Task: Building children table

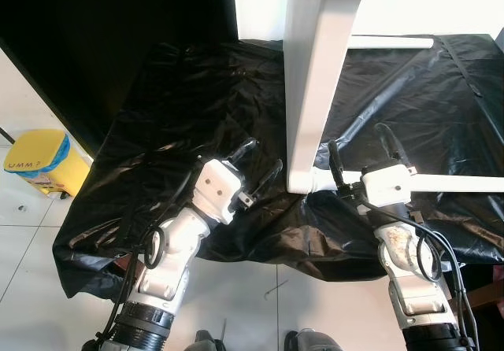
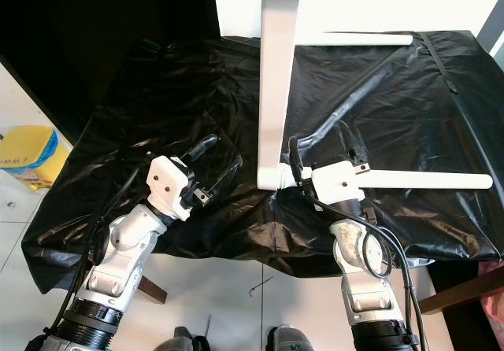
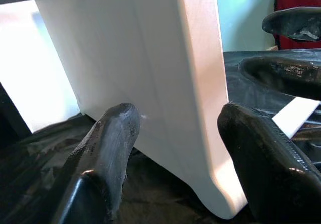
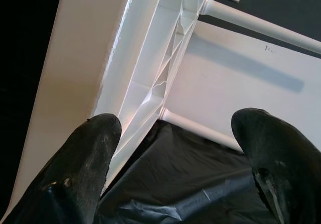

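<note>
A white table frame stands on a black plastic sheet point(image 1: 197, 91). Its broad white tabletop stands on edge in the middle, and a white rod point(image 1: 457, 182) runs right from its foot. My left gripper point(image 1: 264, 154) is open just left of the foot and points at it; in the left wrist view the tabletop point(image 3: 165, 83) lies straight beyond the spread fingers point(image 3: 115, 133). My right gripper point(image 1: 357, 138) is open to the right of the tabletop, over the rod, fingers pointing up and away. Nothing is held between its fingers point(image 4: 95, 148).
A second white rod point(image 1: 394, 42) crosses higher up at the back. A yellow bin point(image 1: 39, 158) stands on the white tiled floor at the left. The sheet's front edge hangs just before my arms. A dark wall runs along the back left.
</note>
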`<state>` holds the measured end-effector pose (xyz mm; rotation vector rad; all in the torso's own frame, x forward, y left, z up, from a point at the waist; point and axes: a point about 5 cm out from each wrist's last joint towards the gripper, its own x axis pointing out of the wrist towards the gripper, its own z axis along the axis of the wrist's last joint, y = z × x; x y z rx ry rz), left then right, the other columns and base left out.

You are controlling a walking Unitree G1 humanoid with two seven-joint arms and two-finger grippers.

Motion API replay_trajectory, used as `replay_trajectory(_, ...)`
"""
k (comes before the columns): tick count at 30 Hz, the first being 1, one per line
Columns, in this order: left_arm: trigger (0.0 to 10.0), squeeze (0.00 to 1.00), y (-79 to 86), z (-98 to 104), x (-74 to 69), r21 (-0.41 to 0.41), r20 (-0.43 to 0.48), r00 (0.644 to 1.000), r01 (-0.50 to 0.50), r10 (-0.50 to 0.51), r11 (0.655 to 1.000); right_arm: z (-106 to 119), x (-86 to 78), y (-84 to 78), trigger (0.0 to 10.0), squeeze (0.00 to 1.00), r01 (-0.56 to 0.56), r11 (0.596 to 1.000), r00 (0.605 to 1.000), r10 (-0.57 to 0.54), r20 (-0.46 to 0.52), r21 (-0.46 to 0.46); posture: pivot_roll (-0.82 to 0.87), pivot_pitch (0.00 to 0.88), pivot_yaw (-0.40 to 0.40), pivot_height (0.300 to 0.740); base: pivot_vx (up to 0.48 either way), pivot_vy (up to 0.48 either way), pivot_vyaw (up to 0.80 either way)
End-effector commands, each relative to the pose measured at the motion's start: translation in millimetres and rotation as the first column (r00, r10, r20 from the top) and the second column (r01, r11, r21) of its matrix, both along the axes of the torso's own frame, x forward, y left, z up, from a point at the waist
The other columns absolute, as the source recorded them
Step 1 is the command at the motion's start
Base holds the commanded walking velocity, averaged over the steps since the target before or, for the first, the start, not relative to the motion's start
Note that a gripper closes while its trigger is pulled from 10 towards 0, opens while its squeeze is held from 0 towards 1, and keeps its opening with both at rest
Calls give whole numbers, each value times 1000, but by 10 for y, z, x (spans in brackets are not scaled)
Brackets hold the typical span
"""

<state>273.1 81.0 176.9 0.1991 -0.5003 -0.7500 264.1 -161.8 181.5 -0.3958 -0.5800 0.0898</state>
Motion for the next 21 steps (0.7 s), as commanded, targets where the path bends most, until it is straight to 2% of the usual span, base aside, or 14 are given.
replay_trajectory(1,235,0,21,-6,-4,9,4,1000,-28,28,1000,-18,-25,13,10000,0,-4,1000,1000,4,5,-8,-126,126,54,740,0,0,0)
replay_trajectory(2,10000,0,21,-13,3,12,0,999,-34,34,999,-18,-20,9,10000,0,-3,1000,1000,3,5,-8,-129,123,57,740,0,0,0)
replay_trajectory(7,10000,0,17,-7,4,5,3,999,-33,33,999,5,2,-3,10000,0,3,1000,1000,-3,17,-11,-129,117,59,740,0,0,0)
replay_trajectory(8,0,0,28,7,3,-16,0,1000,-31,31,999,6,1,-3,2039,0,4,1000,1000,-3,19,-9,-128,116,61,740,0,0,0)
replay_trajectory(10,0,0,37,17,3,-32,-1,1000,-29,29,999,7,0,-3,2039,0,3,1000,1000,-3,20,-8,-128,116,61,740,0,0,0)
replay_trajectory(11,1373,0,37,15,5,-14,4,1000,-28,28,1000,3,-6,3,0,0,0,1000,1000,0,20,-7,-127,120,63,740,0,0,0)
replay_trajectory(12,10000,0,38,8,10,0,2,1000,-28,28,1000,-1,-11,11,1686,0,-2,1000,1000,2,19,-8,-127,122,64,740,0,0,0)
replay_trajectory(15,10000,0,36,-3,14,17,0,1000,-29,29,999,-6,-17,19,1686,0,-5,1000,1000,5,18,-11,-127,122,64,740,0,0,0)
replay_trajectory(16,10000,0,36,-3,12,16,1,1000,-29,29,999,-8,-17,17,10000,0,-1,1000,1000,1,17,-10,-126,123,65,740,0,0,0)
replay_trajectory(21,10000,0,25,-16,2,14,-4,1000,-30,30,999,-20,-20,12,10000,0,6,1000,1000,-6,13,-9,-125,128,65,740,0,0,0)
